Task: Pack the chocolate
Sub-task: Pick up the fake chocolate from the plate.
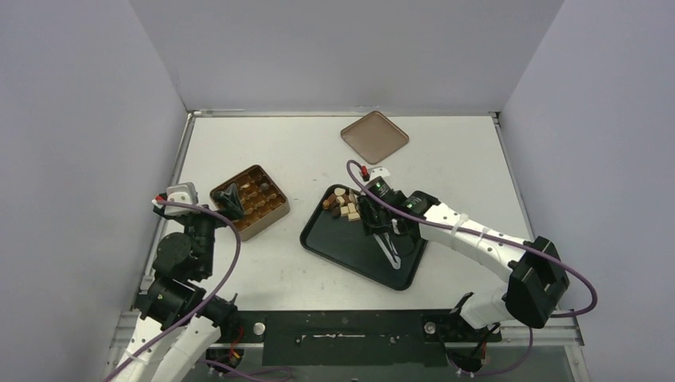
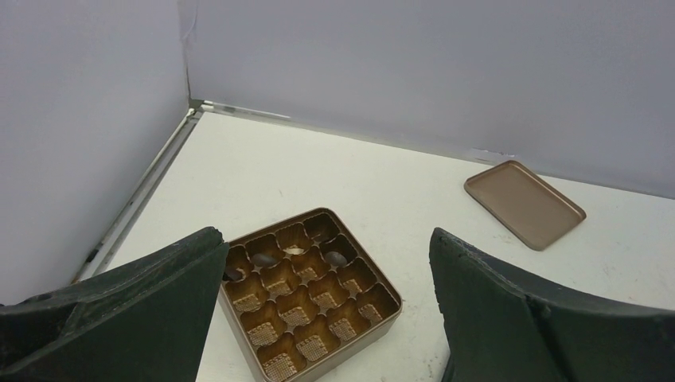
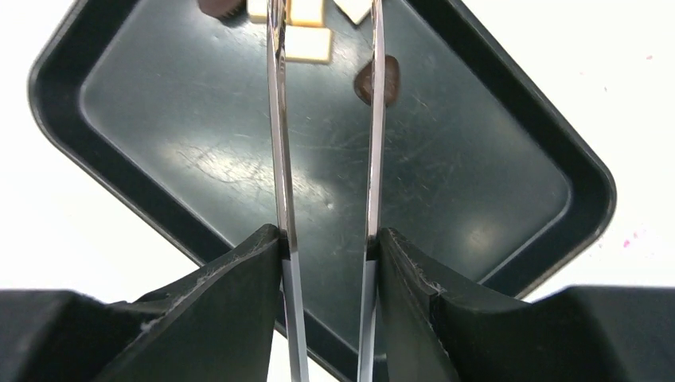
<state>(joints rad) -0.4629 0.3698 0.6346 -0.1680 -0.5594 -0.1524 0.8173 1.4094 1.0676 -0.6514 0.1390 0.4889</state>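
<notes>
Right gripper [image 3: 326, 239] clenched on thin shiny metal tweezers [image 3: 279, 159]; blades parallel, apart, tips out of frame. Chocolate [image 1: 342, 205]: stubby cream blocks, dark rounded lumps, heaped in far-left corner of glossy, scratched black rounded-corner tray [image 3: 199, 159]. Two or so dark pieces in far cups of square gold-brown tin [image 2: 275, 226], left of tray; cup floors waffle-ribbed. Left gripper [image 2: 326, 239] released, spread wide above tin. Flat brown square lid [image 2: 525, 203], raised rim, far on matte white table [image 1: 446, 159].

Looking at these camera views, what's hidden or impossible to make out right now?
- Right wrist view: the tweezers run past the top edge; whether their tips grip chocolate is unseen.
- Top view: the left end effector covers part of the tin.
- Left wrist view: its finger hides the tin's left corner.
</notes>
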